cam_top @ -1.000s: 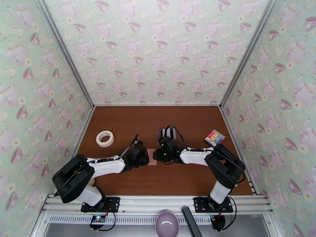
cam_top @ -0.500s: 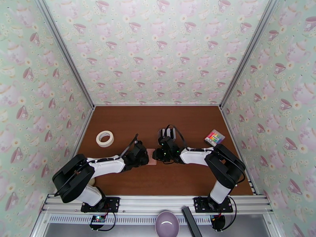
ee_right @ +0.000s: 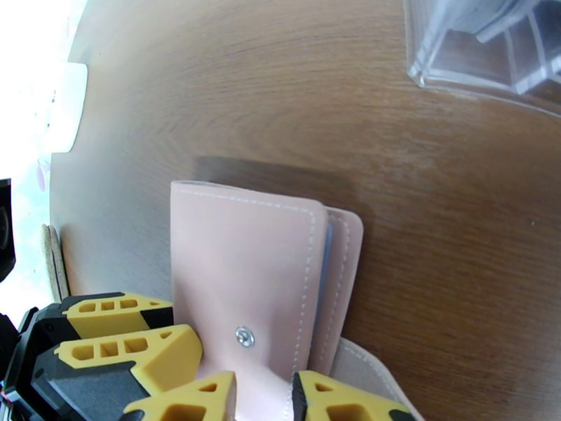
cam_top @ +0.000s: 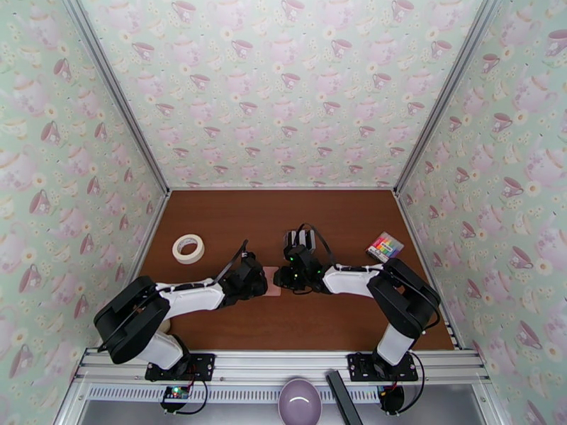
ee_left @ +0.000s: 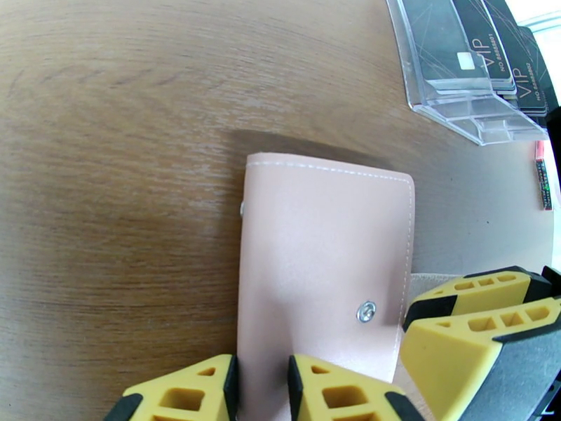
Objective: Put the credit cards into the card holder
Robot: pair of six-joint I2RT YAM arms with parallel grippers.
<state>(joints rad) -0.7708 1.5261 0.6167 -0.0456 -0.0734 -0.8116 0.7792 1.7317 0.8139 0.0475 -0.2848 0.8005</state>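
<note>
1. On the far left, the tape roll (cam_top: 188, 248) lies well apart from the work. You can leave it out of your plans.
2. Your left gripper (ee_left: 261, 363) is low over the middle of the table (cam_top: 234, 214). Its jaws are drawn nearly together on the near edge of the card holder (ee_left: 322, 240), and pink material shows in the narrow gap between them.
3. The card holder lies flat between your two grippers with its cover folded over the pockets. The snap stud (ee_right: 244, 337) is bare, so the tab looks undone. I judge that you are at the opening step, with loading not yet begun.
4. Your right gripper (ee_right: 263, 380) meets the holder from the opposite side. Its jaws are clamped on a pink flap just beside the stud. The flap runs out of the wrist view, so I cannot be sure whether it is the tab alone or the cover as well.
5. The next move probably needs the left gripper to pin the holder down while the right lifts the flap and swings the cover away. Go slowly, or the whole holder may rise or slide.
6. The credit cards (ee_left: 466, 43) stand in the clear rack (ee_left: 456, 107) just beyond the holder, and none is loaded yet. Once the pockets are exposed, one gripper must let go and fetch a card.
7. On the far right, the striped pad (cam_top: 384, 246) plays no part.
</note>
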